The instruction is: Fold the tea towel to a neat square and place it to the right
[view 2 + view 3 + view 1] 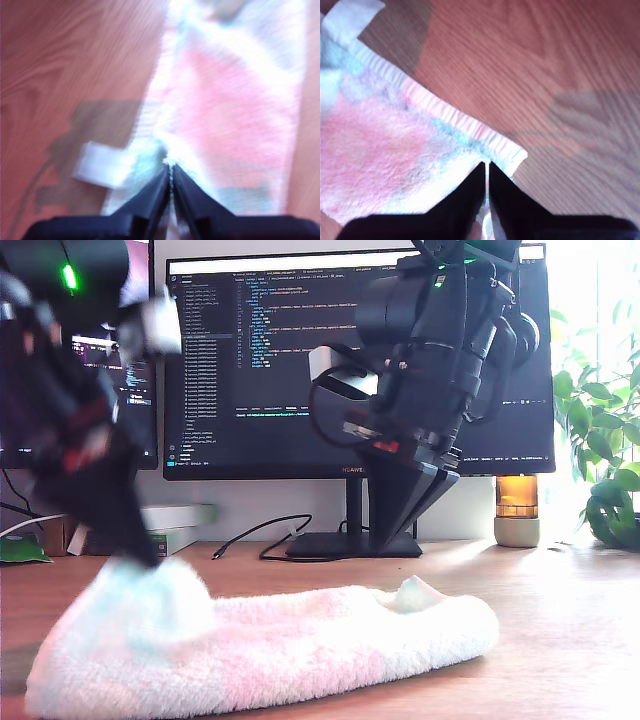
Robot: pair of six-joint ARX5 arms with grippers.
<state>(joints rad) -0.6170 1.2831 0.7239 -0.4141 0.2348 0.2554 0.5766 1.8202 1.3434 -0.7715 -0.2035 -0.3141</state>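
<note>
Tea towel lies along the lower frame of the exterior view on the wooden desk, my first gripper pinching an edge, my second gripper not yet; we should lift both edges evenly, keeping corners aligned

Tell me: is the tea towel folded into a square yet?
No. The tea towel lies as a long, lumpy strip across the table, only the first gripper pinching it.

Daylight glares from the exterior view's right, washing out the tea towel; one arm and the first wrist view blur
</note>
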